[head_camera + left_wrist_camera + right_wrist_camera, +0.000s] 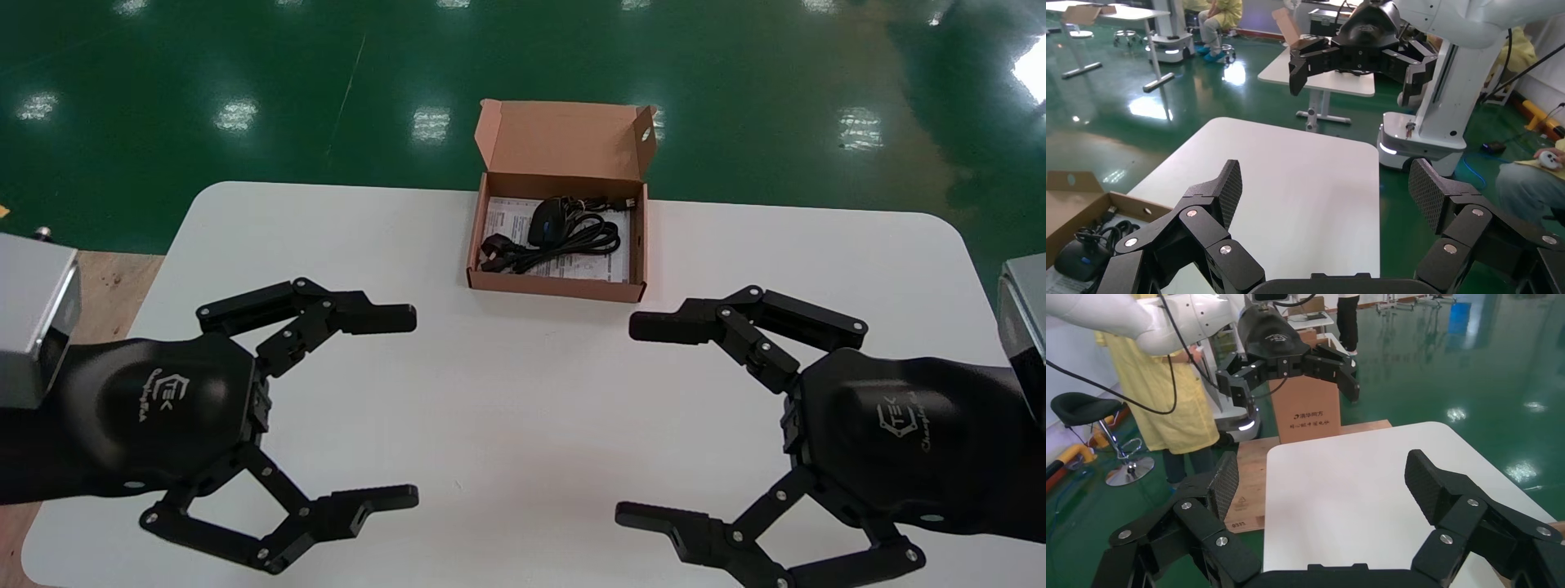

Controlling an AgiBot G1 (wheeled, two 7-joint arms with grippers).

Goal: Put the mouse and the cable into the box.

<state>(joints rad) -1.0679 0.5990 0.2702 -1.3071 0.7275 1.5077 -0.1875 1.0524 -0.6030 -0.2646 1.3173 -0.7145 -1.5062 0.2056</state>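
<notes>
The white surface (523, 392) has rounded corners and a green floor (245, 82) beyond its far edge. The cardboard box (557, 286) sits at the middle of that far edge, its lid standing upright at the back. Inside lie the black mouse (543, 222) and the coiled black cable (582, 238), touching each other, on a printed leaflet (609, 265) whose text is too small to read.

The left gripper (413, 407) is over the near left part of the surface, spread wide with nothing between its fingers. The right gripper (626, 420) mirrors it on the near right, equally wide and holding nothing. Bare surface lies between the 2 grippers, and between them and the box's front wall. Each gripper body carries a white logo reading "TEK"; the script line below it cannot be made out.
</notes>
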